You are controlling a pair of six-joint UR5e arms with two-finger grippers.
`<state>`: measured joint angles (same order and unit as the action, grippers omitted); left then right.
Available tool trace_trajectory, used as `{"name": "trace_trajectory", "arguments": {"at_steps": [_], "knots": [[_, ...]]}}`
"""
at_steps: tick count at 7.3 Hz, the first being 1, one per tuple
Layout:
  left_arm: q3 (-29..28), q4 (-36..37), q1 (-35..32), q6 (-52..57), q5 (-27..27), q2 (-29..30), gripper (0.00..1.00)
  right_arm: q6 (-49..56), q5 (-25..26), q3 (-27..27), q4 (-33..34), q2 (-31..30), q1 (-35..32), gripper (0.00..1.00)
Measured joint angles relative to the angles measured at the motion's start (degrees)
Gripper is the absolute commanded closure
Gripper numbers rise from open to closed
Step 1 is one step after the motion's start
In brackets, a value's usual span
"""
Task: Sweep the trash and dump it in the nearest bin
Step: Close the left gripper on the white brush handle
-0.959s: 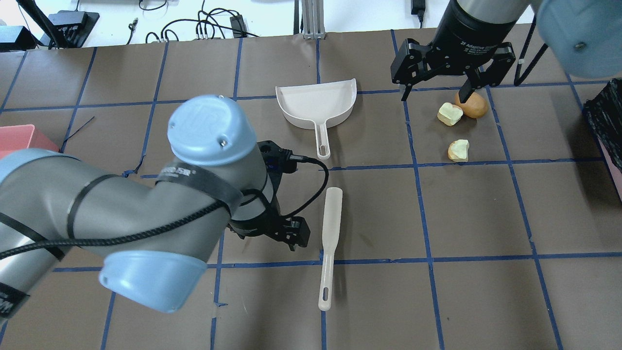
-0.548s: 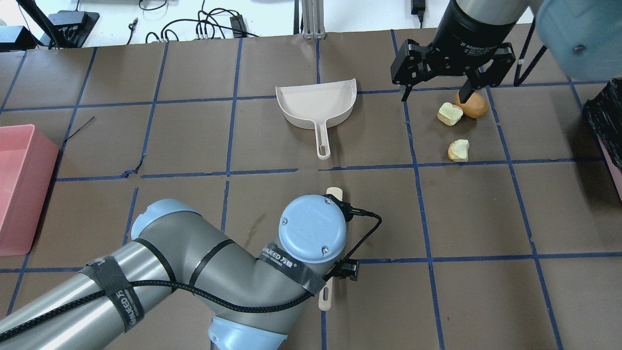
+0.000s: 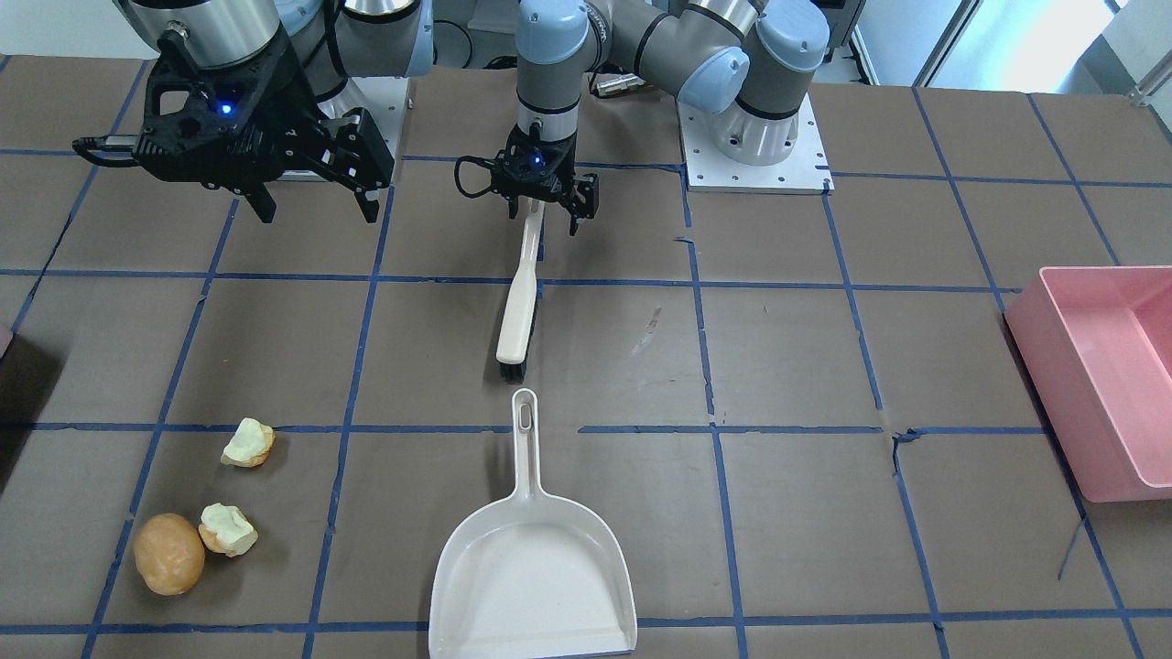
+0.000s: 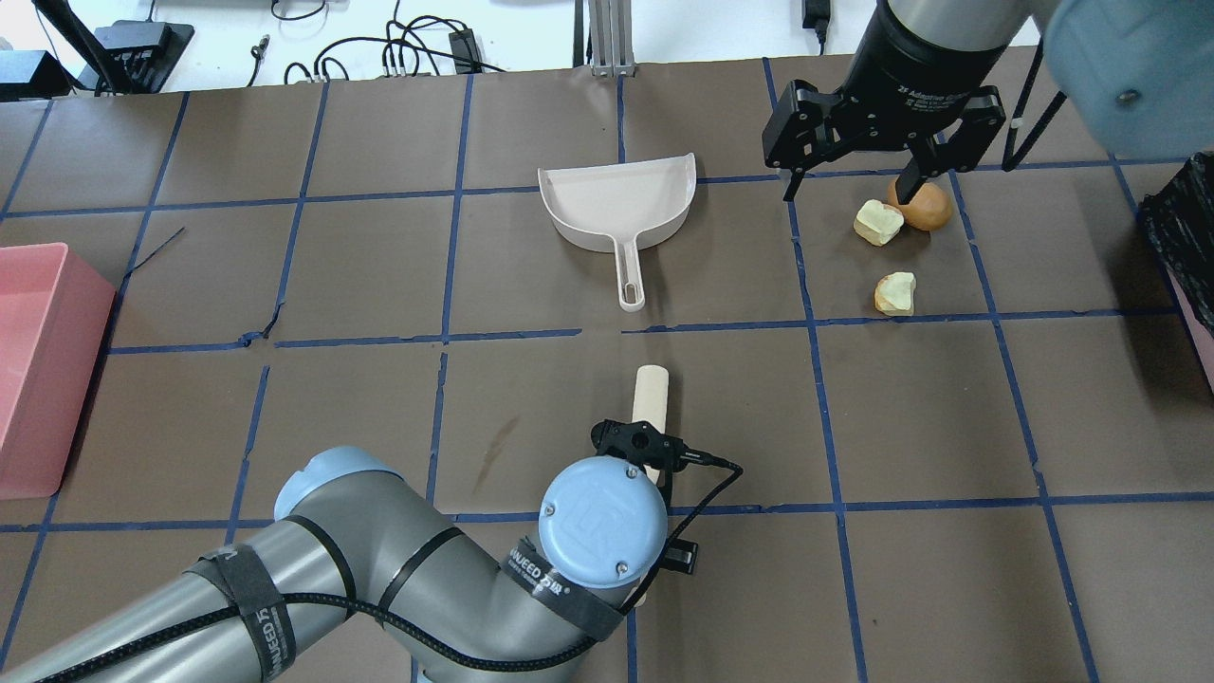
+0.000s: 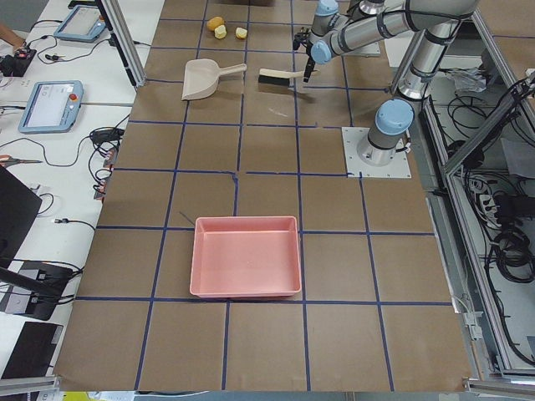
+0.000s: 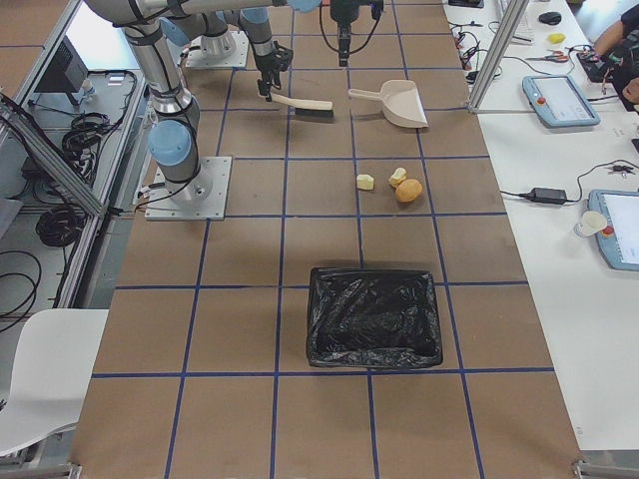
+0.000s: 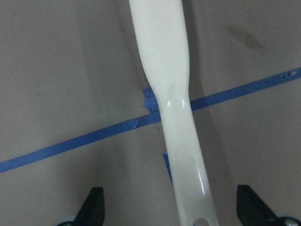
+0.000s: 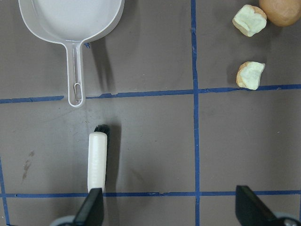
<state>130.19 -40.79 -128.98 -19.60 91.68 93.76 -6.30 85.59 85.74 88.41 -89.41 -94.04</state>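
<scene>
The trash lies together: a golden-brown bun (image 3: 168, 553) and two pale bitten chunks (image 3: 229, 529) (image 3: 248, 443); the overhead view shows the bun (image 4: 925, 206) and the chunks (image 4: 877, 222) (image 4: 895, 293). A white brush (image 3: 517, 311) lies on the table with a white dustpan (image 3: 536, 567) beyond its bristle end. My left gripper (image 3: 542, 209) is open, one finger on each side of the brush handle (image 7: 178, 117), not closed on it. My right gripper (image 4: 847, 190) is open and empty, high above the table beside the trash. The bin (image 6: 374, 317), lined with a black bag, stands on my right.
A large light-pink tub (image 3: 1099, 366) stands at the table's end on my left. The black bag's edge (image 4: 1181, 228) shows at the overhead view's right. Cables and devices lie beyond the far edge (image 4: 398, 57).
My left arm swung right over the brush, then back along its handle toward me, so the gripper now straddles the handle. The right arm, trash, dustpan and brush have not moved.
</scene>
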Motion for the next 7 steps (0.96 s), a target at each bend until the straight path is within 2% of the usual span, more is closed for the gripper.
{"name": "trace_trajectory", "arguments": {"at_steps": [2,4,7], "knots": [[0.1,0.6,0.1,4.4,-0.8,0.0,0.05,-0.2,-0.6,1.6,0.1,0.2,0.0,0.0],[0.0,0.7,0.2,6.0,-1.2,0.1,0.2,-0.3,-0.7,3.5,0.6,0.3,0.0,0.0],[-0.5,1.4,0.2,6.0,-2.0,2.1,0.29,-0.2,-0.7,3.9,2.0,0.5,-0.1,0.0]]}}
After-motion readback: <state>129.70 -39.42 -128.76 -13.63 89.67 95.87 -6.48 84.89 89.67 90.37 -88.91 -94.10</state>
